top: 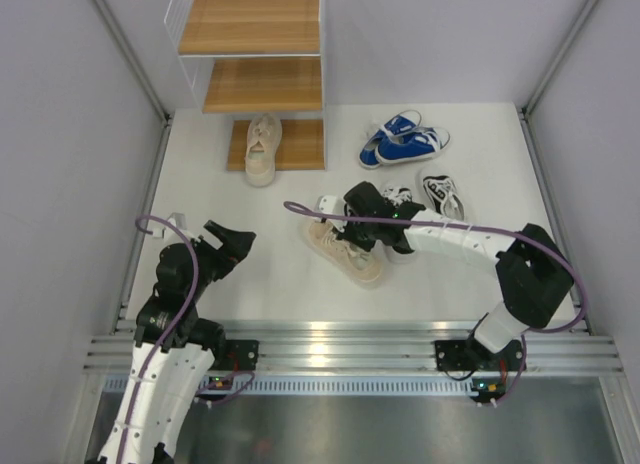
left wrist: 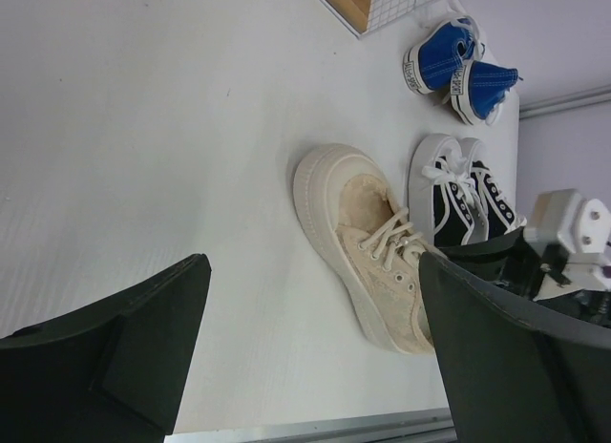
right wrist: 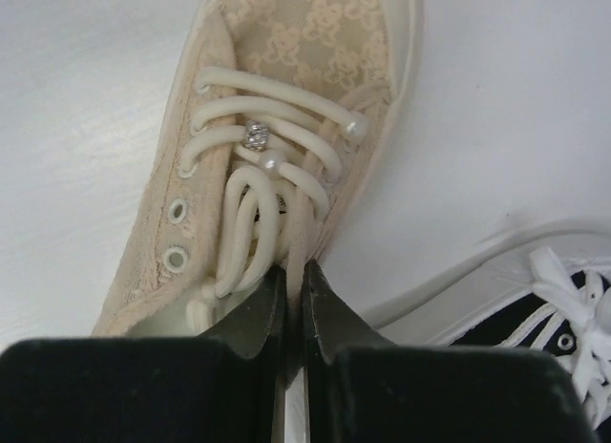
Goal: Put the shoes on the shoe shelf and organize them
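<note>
Nearest, at the left, the left fingers [left wrist: 124,348] stood spread wide and held nothing. They pointed rightward across the bench [top: 220,199] toward the beige sneaker [top: 350,256], which lay well apart from them. That sneaker sat on its sole near the middle of the bench. Its long axis ran on a diagonal, toe toward the far left and heel toward the near right.

The right fingers [right wrist: 256,314], on an arm stretched in from the right, were drawn narrow with only a slit between them. They sat at the shoe's throat just behind the laces and looked clamped on the edge of the upper. The right arm was therefore the one placed to carry it. The shelf lay far and to the left of those fingers, so the shoe would likely need lifting, carrying that way, and turning until its length ran near to far.

Just right of the held shoe was the black-and-white pair [top: 440,194], one shoe partly under the right arm. Whether it touched the beige sole I could not tell. Farther off, the blue pair [top: 405,141] lay together on the bench, right of the shelf.

At the far left stood the shoe shelf [top: 262,84]. Its lowest board [top: 300,144] carried the second beige sneaker [top: 263,149] at the left end, lying near to far and overhanging the near edge. Bare wood showed to its right. Nothing showed on the two higher boards.
</note>
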